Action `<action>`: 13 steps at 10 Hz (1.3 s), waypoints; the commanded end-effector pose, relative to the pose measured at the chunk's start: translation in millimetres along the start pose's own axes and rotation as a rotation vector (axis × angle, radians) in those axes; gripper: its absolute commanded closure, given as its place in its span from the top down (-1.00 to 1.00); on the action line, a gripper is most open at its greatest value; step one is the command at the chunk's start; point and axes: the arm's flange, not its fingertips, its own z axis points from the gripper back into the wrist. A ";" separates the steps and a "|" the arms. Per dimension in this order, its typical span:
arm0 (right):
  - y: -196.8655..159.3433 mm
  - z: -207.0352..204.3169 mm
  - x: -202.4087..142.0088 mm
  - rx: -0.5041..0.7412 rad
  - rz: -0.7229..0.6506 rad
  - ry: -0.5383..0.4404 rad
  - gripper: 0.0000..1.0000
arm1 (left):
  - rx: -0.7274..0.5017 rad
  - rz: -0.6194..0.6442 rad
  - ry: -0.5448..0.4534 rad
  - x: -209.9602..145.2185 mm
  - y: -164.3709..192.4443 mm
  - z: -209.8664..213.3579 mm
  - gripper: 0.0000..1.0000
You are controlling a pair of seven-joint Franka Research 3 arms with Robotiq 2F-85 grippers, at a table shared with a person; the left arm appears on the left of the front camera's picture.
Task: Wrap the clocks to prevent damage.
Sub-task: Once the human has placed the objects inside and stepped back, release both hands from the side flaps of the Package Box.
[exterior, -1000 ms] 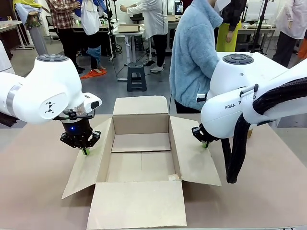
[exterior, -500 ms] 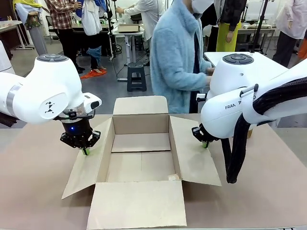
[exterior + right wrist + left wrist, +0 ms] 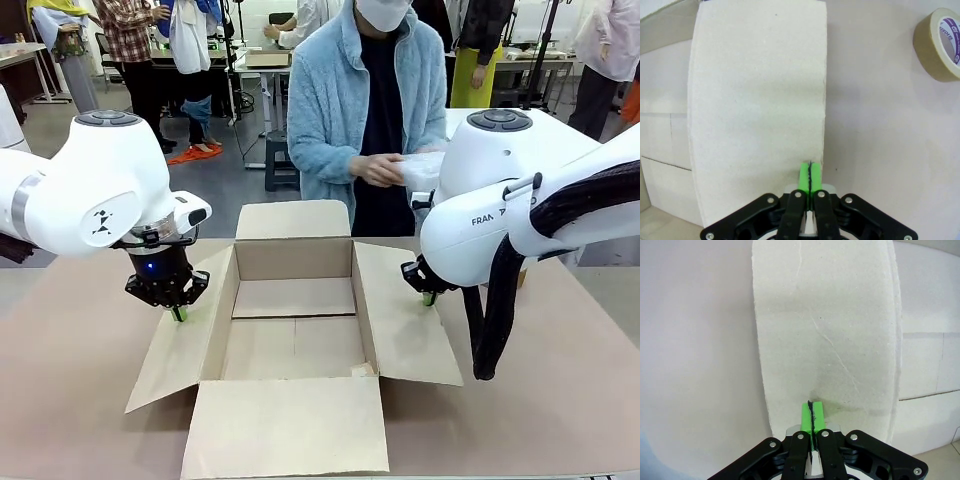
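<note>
— Which step are we on?
— We're pinning the cardboard box (image 3: pixel 295 330) open. Our left gripper (image 3: pixel 179 314), fingers pressed together on nothing, rests tip-down on the box's left flap (image 3: pixel 185 345). Our right gripper (image 3: pixel 428 299), likewise closed and empty, does the same on the right flap (image 3: pixel 405 335).
— And the clock?
— Beyond the box's far flap, well apart from both grippers, the person's hands (image 3: pixel 378 168) hold a pale bundle (image 3: pixel 420 170). We judge it a clock being wrapped, though we can't tell.
— Next?
— We'd say steady pressure on both flaps, so the bundle can go into the box.
</note>
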 end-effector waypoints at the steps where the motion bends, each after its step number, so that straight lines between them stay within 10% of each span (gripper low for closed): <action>1: 1.7 -4.4 -1.7 -0.001 0.005 0.011 -0.98 | -0.001 0.001 0.005 0.8 0.3 -4.0 -0.99; 13: 1.7 -4.4 -1.7 -0.001 0.005 0.011 -0.98 | -0.001 0.001 0.005 0.8 0.3 -4.0 -0.99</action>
